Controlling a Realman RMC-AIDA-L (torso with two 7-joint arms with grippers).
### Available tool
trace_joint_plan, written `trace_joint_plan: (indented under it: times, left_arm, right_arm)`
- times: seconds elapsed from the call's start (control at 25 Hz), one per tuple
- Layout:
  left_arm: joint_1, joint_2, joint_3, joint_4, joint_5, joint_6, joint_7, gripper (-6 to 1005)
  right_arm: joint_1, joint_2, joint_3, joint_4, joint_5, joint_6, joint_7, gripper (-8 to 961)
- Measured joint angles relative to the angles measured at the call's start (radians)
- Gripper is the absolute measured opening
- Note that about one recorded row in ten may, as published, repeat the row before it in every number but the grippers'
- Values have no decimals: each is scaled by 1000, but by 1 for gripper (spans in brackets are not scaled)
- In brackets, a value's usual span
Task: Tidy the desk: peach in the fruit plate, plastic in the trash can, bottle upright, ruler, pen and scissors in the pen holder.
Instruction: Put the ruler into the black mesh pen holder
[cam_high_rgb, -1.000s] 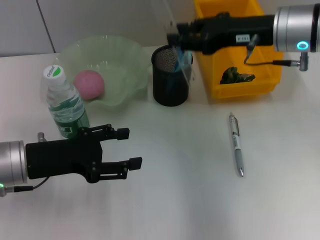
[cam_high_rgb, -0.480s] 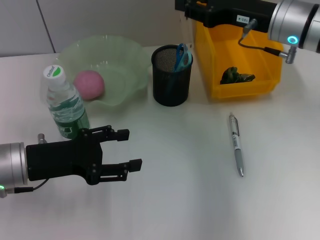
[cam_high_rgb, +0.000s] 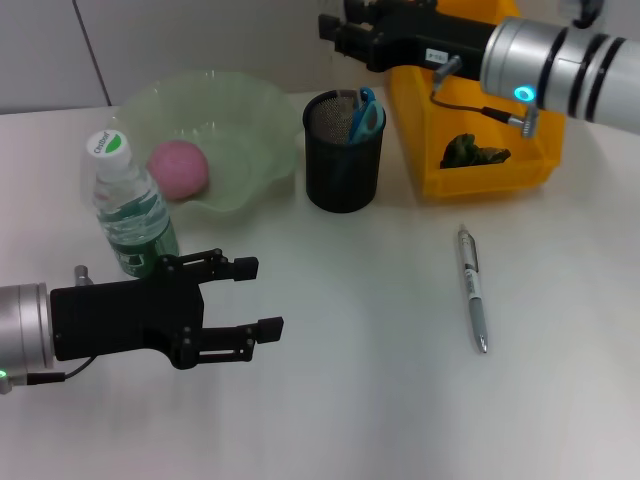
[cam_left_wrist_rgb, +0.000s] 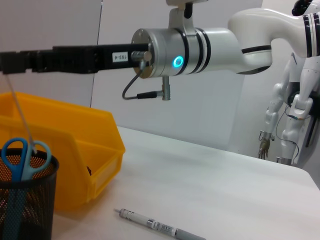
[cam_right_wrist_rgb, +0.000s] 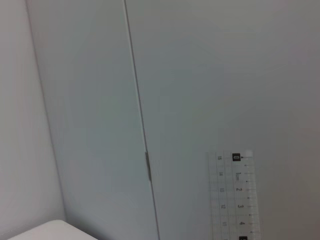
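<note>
L gripper (cam_high_rgb: 262, 297) idles nearest, fingers spread, empty; ridged plastic bottle (cam_high_rgb: 128, 205) stands just behind them. Metal pen (cam_high_rgb: 472, 288) lies well off to their right, smooth and round, so it could roll when pinched. Farther back, mesh pen holder (cam_high_rgb: 344, 150) w/ scissors (cam_high_rgb: 364, 112); clear ruler (cam_left_wrist_rgb: 22, 116) is held in R gripper. R gripper (cam_high_rgb: 335, 30) hangs above.

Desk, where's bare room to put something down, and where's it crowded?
Free: the desk in front of the pen holder between the left claw and pen, and right of the pen. Crowded: the back row, where bottle, fruit plate, pen holder and yellow bin stand close.
</note>
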Motion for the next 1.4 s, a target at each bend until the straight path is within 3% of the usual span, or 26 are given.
trace_joint_plan:
  times: [0.72,1.4]
  left_arm:
    - [2,3,0,3,6,20,0,802]
    - [7,3,0,3,6,24,0,802]
  right_arm:
    - [61,5,-11,161,76,88,-125,381]
    - [61,5,-11,189,76,103,-146,381]
